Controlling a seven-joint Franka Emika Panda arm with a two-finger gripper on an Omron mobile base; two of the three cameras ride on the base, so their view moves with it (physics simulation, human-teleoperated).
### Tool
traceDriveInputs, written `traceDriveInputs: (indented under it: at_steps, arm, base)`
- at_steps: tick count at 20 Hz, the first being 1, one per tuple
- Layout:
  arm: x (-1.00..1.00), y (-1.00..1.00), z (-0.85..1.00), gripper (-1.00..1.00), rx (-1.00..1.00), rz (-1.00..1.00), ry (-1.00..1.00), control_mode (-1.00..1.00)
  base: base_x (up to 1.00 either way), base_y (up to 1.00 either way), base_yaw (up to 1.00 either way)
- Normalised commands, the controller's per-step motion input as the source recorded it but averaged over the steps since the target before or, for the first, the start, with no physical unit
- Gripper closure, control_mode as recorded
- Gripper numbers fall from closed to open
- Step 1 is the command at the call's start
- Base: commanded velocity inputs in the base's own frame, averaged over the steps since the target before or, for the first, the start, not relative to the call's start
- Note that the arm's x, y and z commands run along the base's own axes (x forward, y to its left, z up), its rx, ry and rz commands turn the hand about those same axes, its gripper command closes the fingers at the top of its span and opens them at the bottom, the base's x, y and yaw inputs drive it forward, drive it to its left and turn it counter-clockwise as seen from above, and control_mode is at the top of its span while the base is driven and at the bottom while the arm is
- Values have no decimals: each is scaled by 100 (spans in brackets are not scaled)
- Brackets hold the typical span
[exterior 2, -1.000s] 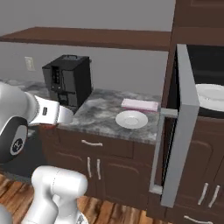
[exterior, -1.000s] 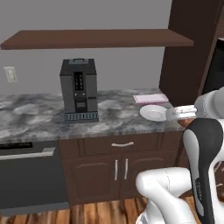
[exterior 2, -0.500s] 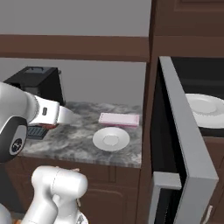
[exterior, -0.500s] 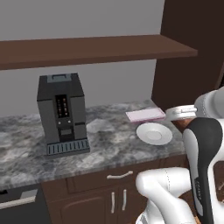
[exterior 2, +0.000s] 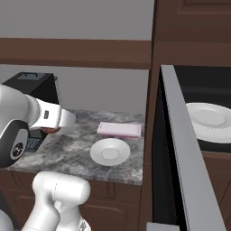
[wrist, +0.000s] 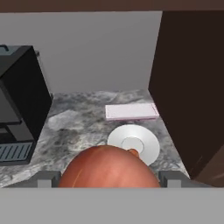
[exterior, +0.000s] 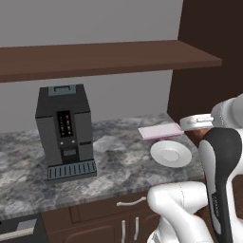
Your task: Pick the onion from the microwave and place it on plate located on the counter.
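My gripper (wrist: 109, 179) hangs level above the counter (wrist: 83, 127), pinching the onion (wrist: 108, 168) between its fingers. Just ahead and below sits the plate (wrist: 133, 142), with the pink pad (wrist: 130, 111) beyond it.

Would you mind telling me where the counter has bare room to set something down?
The counter is bare between the coffee machine and the plate, and along its front edge. It is crowded at the right end, where the pink pad lies just behind the plate beside the dark cabinet wall.
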Motion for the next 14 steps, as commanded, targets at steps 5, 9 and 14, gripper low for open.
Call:
traceDriveInputs:
  at_steps: [5,9,14]
  arm:
    - [42,-27,-42,100,0,1,7,-100]
    - [96,-24,-66,100,0,0,21,-100]
    - [100,-32,-67,100,0,1,26,-100]
  base:
    - [0,0,0]
    - [0,0,0]
    - [0,0,0]
